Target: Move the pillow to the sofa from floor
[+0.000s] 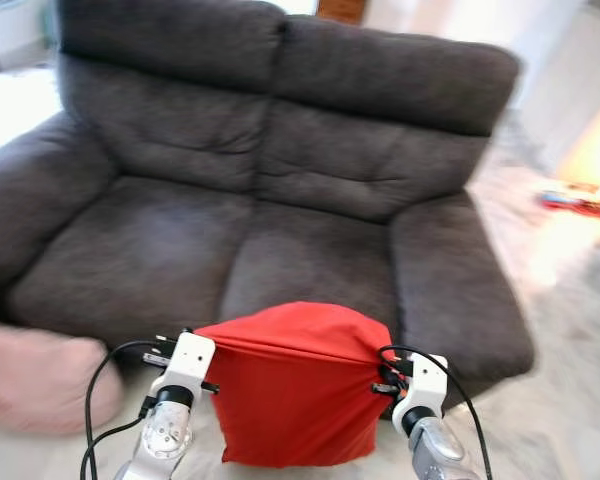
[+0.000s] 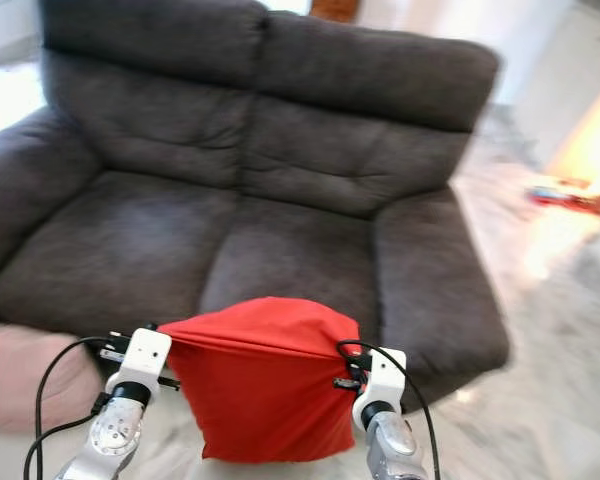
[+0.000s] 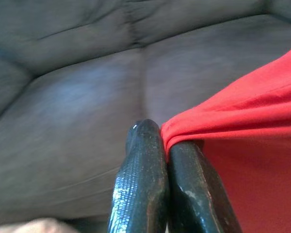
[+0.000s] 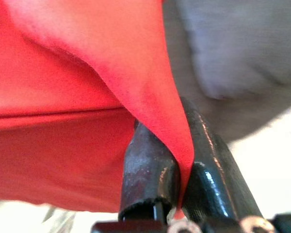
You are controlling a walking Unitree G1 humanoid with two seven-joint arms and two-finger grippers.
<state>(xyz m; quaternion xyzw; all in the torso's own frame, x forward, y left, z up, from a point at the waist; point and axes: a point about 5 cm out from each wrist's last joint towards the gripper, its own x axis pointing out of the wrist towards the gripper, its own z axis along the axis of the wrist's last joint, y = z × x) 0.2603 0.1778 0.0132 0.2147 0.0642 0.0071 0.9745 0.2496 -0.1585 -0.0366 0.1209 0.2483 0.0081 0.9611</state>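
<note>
Pillow (image 1: 295,390), red, hangs broadside before the dark grey sofa (image 1: 280,190), top edge level, stretched between left gripper (image 3: 161,138) and right gripper (image 4: 177,160), jaws clenched on its corners. Pink cushion (image 1: 40,375) lies on the floor nearby.

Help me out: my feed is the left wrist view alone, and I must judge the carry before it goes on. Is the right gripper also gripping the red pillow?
Observer: Yes. The right gripper is shut on a pinch of fabric at the other upper corner of the red pillow.
Operator: Is the pillow over the sofa yet?
Observer: No. In the left eye view it hangs between both grippers in front of the dark grey sofa, below the seat's front edge.
Operator: Anything else on the floor nearby?
Observer: A pink pillow lies by the sofa's left front corner, beyond the left gripper.
</note>
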